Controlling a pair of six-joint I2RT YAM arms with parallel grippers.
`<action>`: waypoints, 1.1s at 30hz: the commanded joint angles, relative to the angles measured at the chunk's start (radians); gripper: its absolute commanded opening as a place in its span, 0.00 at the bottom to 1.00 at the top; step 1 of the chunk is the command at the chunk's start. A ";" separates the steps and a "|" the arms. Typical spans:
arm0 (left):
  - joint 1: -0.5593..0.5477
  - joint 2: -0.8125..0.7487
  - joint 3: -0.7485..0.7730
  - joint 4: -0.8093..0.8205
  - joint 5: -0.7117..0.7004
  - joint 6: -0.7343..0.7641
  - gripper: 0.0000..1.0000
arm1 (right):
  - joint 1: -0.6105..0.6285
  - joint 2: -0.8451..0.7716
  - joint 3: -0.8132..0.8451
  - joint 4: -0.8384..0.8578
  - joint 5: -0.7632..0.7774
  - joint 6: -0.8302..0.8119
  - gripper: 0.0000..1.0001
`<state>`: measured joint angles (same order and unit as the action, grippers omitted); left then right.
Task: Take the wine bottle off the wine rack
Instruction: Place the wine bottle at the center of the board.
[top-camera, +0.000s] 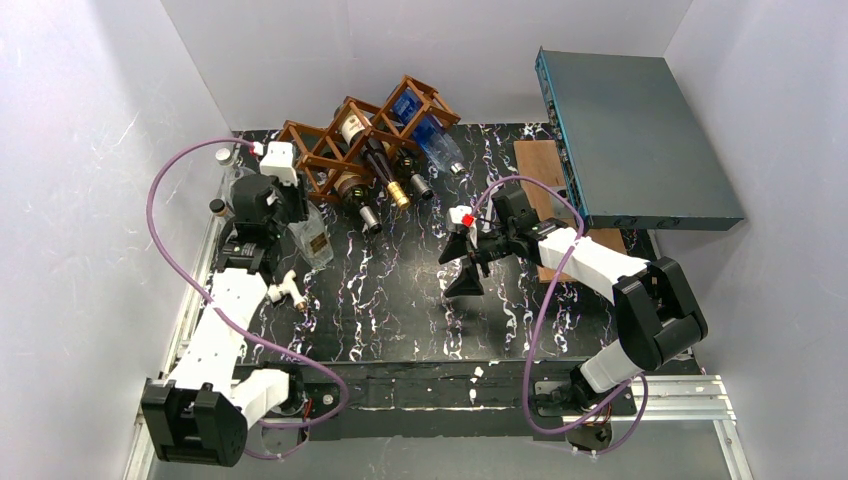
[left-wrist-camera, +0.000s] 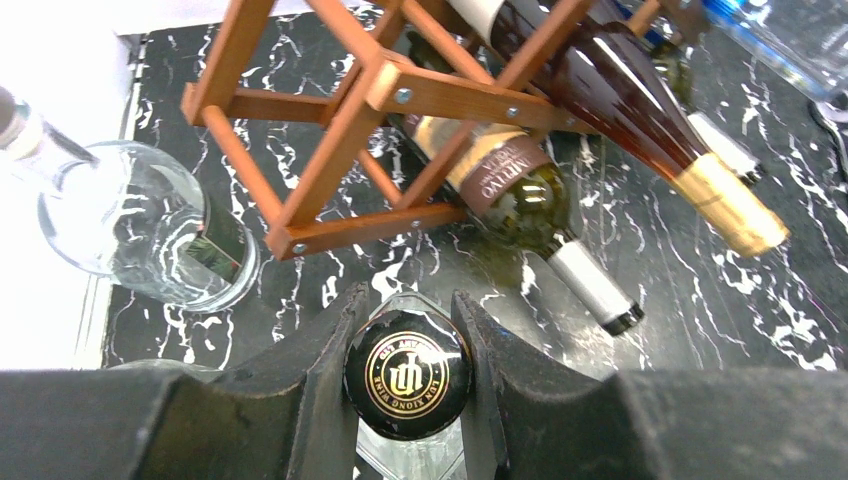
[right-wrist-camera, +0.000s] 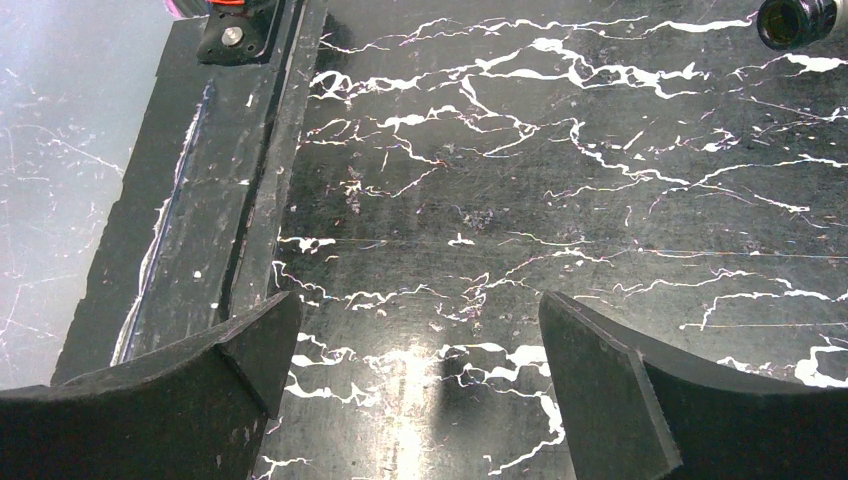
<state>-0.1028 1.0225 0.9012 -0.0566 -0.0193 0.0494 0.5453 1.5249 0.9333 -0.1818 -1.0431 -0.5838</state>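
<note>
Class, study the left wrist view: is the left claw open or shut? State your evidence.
Shut. On the left claw, the fingers press both sides of the black cap of a clear bottle.

a: where is there room?
b: the middle of the marbled table (top-camera: 400, 300) lies open.
a: and in the way?
b: bottle necks (left-wrist-camera: 725, 205) jut forward from the wine rack (left-wrist-camera: 450, 100); a round glass bottle (left-wrist-camera: 140, 225) crowds its left end.

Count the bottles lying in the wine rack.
4: blue bottle at the right end of the wine rack, gold-capped bottle mid-rack, silver-capped bottle low on its left, fourth bottle low on its right. More may hide behind the lattice.
</note>
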 joint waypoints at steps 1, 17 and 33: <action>0.061 0.016 0.093 0.143 -0.005 0.006 0.00 | -0.005 -0.026 0.031 -0.010 -0.027 -0.025 0.98; 0.094 0.000 0.106 0.085 -0.028 -0.111 0.97 | -0.010 -0.017 0.035 -0.031 -0.023 -0.045 0.98; 0.094 -0.271 0.078 -0.135 0.217 -0.332 0.98 | -0.015 -0.022 0.065 -0.156 -0.005 -0.180 0.98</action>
<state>-0.0147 0.8173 0.9920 -0.1417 0.0795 -0.2047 0.5365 1.5249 0.9585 -0.2974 -1.0405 -0.7136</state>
